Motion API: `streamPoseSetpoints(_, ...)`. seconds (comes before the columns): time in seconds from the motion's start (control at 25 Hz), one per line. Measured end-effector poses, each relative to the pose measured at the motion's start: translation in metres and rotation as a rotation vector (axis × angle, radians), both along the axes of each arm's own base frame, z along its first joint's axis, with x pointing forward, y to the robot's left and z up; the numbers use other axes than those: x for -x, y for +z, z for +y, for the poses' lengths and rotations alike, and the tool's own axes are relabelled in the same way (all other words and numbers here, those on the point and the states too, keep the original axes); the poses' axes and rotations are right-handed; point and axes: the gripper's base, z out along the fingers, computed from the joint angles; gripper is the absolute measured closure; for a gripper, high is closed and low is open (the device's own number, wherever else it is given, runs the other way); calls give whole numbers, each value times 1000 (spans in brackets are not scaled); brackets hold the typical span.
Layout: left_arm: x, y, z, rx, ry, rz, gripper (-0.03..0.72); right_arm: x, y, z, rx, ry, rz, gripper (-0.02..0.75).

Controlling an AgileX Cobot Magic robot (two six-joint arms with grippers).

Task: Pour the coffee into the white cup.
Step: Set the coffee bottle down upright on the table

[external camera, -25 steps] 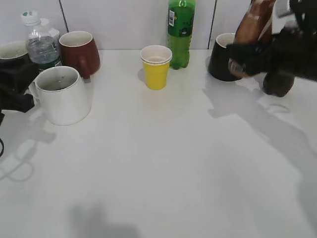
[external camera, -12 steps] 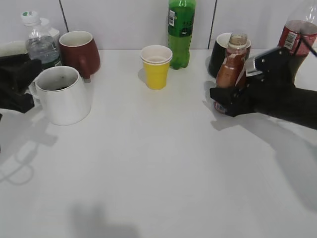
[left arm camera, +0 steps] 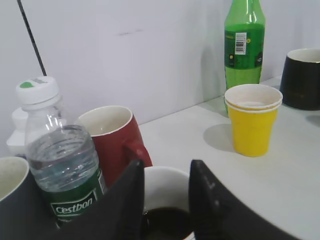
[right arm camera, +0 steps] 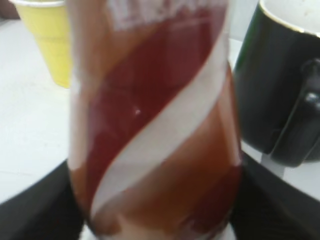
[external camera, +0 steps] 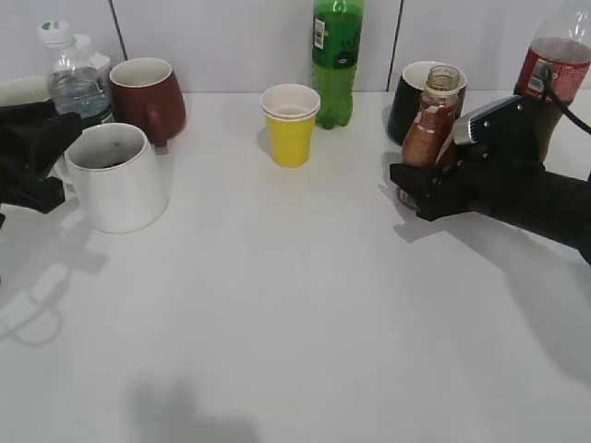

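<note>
The coffee bottle (external camera: 432, 125) stands upright with its cap off, in front of the black mug at the right. My right gripper (external camera: 420, 189) is shut on its lower body. The bottle's orange-brown label fills the right wrist view (right arm camera: 150, 125). The white cup (external camera: 115, 180) stands at the left with dark liquid in it, which shows in the left wrist view (left arm camera: 167, 187). My left gripper (external camera: 46, 175) is at the cup's handle side, its narrowly spaced jaws (left arm camera: 167, 200) holding nothing.
Along the back wall stand a water bottle (external camera: 74, 78), a dark red mug (external camera: 148, 97), a yellow paper cup (external camera: 291, 125), a green soda bottle (external camera: 337, 60), a black mug (external camera: 413, 106) and a cola bottle (external camera: 554, 65). Another mug (external camera: 23, 90) is at the far left.
My right gripper brought the coffee bottle down from a raised, tilted hold at the upper right to upright in front of the black mug. The left gripper and white cup stayed still.
</note>
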Motion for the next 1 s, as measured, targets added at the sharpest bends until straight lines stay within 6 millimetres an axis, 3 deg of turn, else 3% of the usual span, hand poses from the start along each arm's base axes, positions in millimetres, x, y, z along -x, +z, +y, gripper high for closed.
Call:
streamPoseSetpoints(0.16,0,-1,1,-10,6,18,446,0,0,0,-36,-12,25,108)
streamPoseSetpoints(0.28,0,-4,1,-25,13,44,425,4,-2,0,-61,-20,53,84)
streamPoseSetpoints(0.56,1,-11,4,-3,43,142,314,22,8,-5,-70,-45,66,83)
streamPoseSetpoints(0.84,2,-19,7,13,92,265,301,34,10,-13,26,-93,157,87)
streamPoseSetpoints(1.0,0,-16,5,-39,124,362,301,39,24,-19,96,-130,183,94)
